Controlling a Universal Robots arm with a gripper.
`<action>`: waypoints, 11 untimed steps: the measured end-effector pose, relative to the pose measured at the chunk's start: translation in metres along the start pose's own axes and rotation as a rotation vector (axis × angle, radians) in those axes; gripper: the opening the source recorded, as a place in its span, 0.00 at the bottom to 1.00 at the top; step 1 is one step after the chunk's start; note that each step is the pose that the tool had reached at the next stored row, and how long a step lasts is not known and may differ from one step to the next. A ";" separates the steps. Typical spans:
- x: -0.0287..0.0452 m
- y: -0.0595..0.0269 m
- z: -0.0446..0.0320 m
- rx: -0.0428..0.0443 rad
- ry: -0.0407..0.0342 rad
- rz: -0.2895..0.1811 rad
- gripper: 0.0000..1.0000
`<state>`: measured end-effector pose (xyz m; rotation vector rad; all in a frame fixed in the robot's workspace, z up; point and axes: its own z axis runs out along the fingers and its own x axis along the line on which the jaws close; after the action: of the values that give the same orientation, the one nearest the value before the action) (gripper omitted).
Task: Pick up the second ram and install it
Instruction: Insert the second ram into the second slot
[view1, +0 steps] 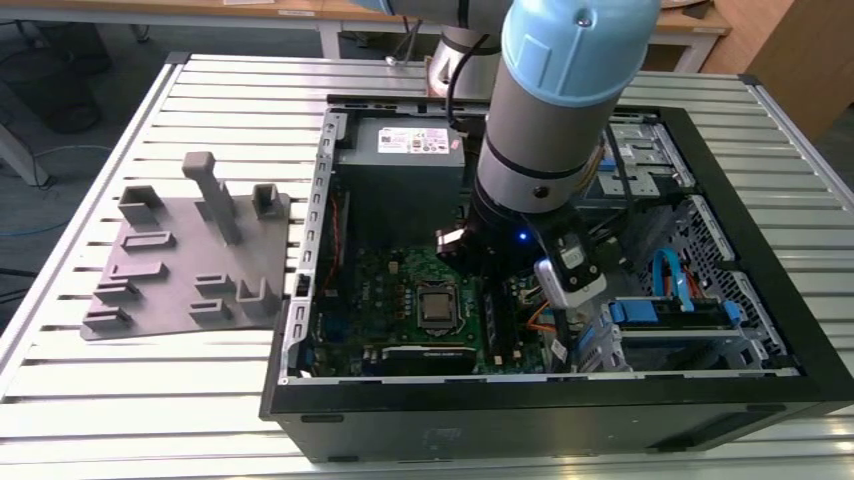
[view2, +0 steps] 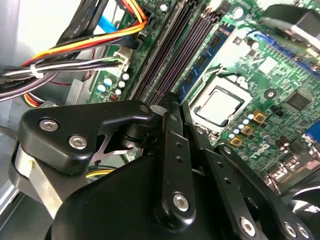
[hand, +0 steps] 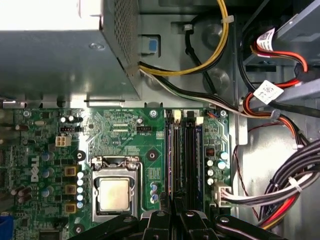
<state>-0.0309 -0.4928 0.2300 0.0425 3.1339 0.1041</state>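
jaws: nearly closed, most likely gripping a memory stick | above memory slots (hand: 181, 150) on motherboard (hand: 120, 135) | inside computer case (view1: 747, 390)

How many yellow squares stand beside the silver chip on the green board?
3, in a row beside the silver chip in the first wrist view: first yellow square, second, third. Others may be hidden.

exterior view: high, angled onto computer case (view1: 747, 390) | both wrist views: close over motherboard (hand: 125, 135)
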 end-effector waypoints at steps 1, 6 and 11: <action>0.0000 0.0007 0.0004 0.0000 0.0000 0.000 0.14; 0.0002 0.0040 0.0016 0.0000 0.0000 0.000 0.14; 0.0002 0.0048 0.0023 0.0002 0.0000 0.000 0.14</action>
<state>-0.0310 -0.4878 0.2280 0.0426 3.1340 0.1038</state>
